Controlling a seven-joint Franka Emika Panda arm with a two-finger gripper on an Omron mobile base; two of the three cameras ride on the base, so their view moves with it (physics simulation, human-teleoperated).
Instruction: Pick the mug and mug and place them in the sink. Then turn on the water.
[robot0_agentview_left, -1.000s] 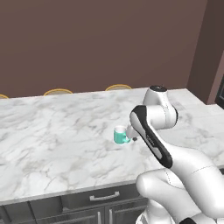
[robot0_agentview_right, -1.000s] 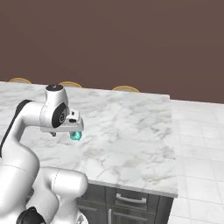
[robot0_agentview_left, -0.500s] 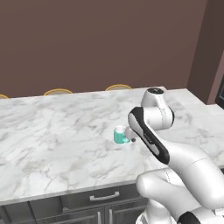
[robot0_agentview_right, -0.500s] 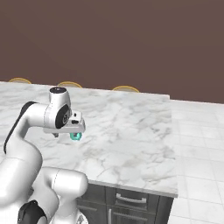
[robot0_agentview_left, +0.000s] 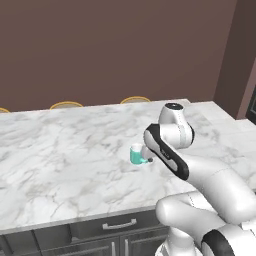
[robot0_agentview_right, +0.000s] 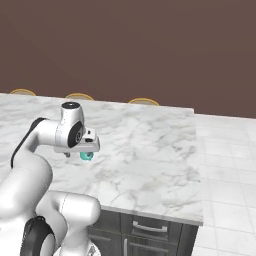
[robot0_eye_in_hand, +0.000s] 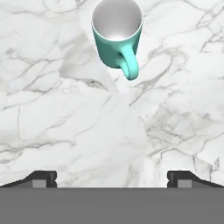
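Observation:
A teal mug with a white inside stands upright on the white-grey marble counter. In the hand view it sits at the top, its handle turned toward my fingers. My gripper hangs above the counter, open wide, with only bare marble between its fingertips and the mug apart from them. From the left base view the mug shows just left of my arm's wrist. From the right it peeks out under the hand. The sink and the water are out of view.
Yellow-rimmed chair backs line the counter's far edge before a brown wall. The counter ends at the right, with pale tiled floor beyond. Dark drawers run under the near edge.
The arm's upper joint has shifted a little and dropped slightly, carrying the hand closer to the mug. The mug has not moved and the jaws stay wide.

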